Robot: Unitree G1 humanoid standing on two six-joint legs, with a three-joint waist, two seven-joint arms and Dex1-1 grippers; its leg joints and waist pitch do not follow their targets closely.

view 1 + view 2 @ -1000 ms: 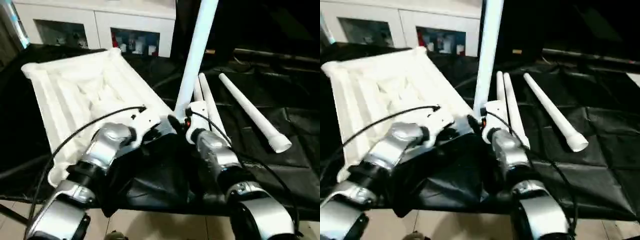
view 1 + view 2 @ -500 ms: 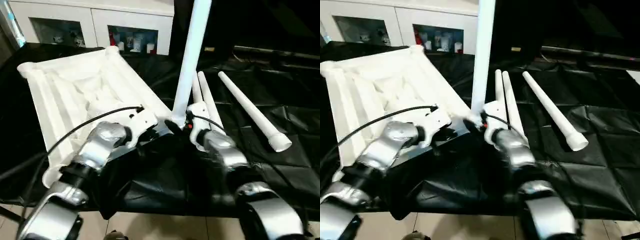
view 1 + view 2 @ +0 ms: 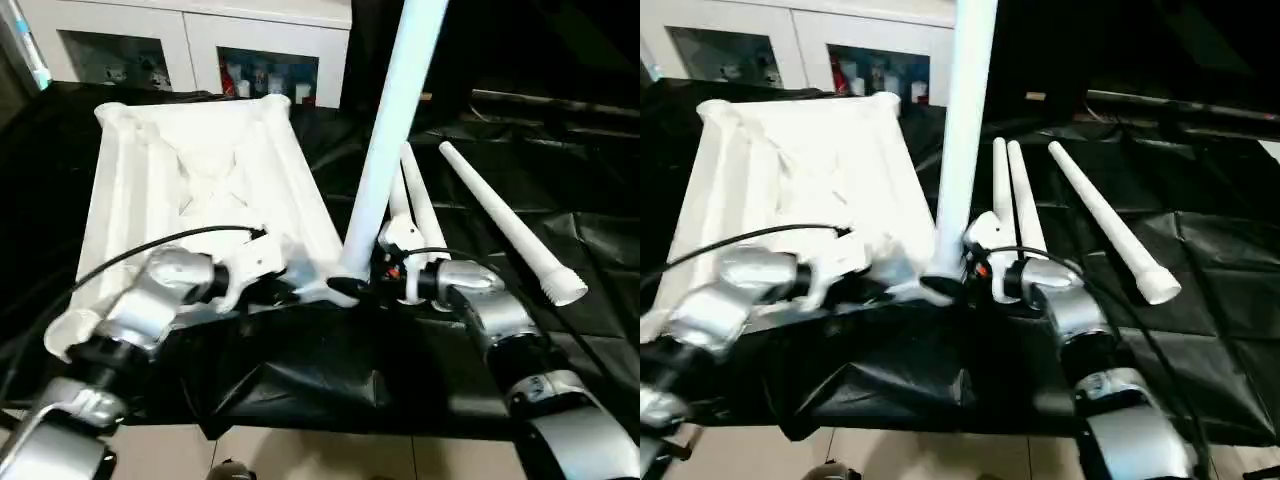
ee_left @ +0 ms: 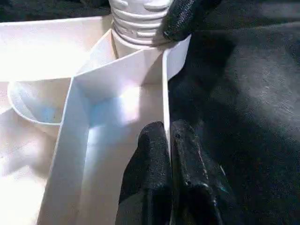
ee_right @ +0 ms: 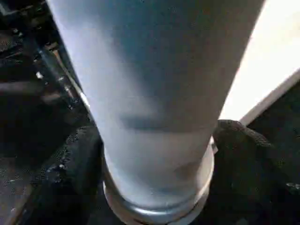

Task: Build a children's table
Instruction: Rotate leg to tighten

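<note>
Children's table parts lie spread over a desk covered in black sheeting (image 3: 560, 330). On the left the white tabletop (image 3: 190, 190) rests upside down, its ribbed underside facing up and round sockets at its corners. The left gripper (image 4: 169, 140) has its jaws clenched on the thin side wall of the tabletop near the front corner, one black finger (image 4: 150, 159) inside the wall and the other outside. At that corner a leg (image 3: 390, 130) stands nearly upright, its ribbed end seated at the corner socket (image 3: 938, 285). The right gripper (image 3: 372, 282) reaches in from the right with its jaws around the base of this upright leg, a black pad (image 5: 70, 168) on each side of it; whether the pads press on it I cannot tell. Just right of the upright leg two more legs (image 3: 1012, 195) lie side by side, touching. Further right a fourth leg (image 3: 505, 225) lies alone on the sheeting, its thick end toward the robot. Behind the desk stands a white cabinet (image 3: 200, 50) with glass doors.
</note>
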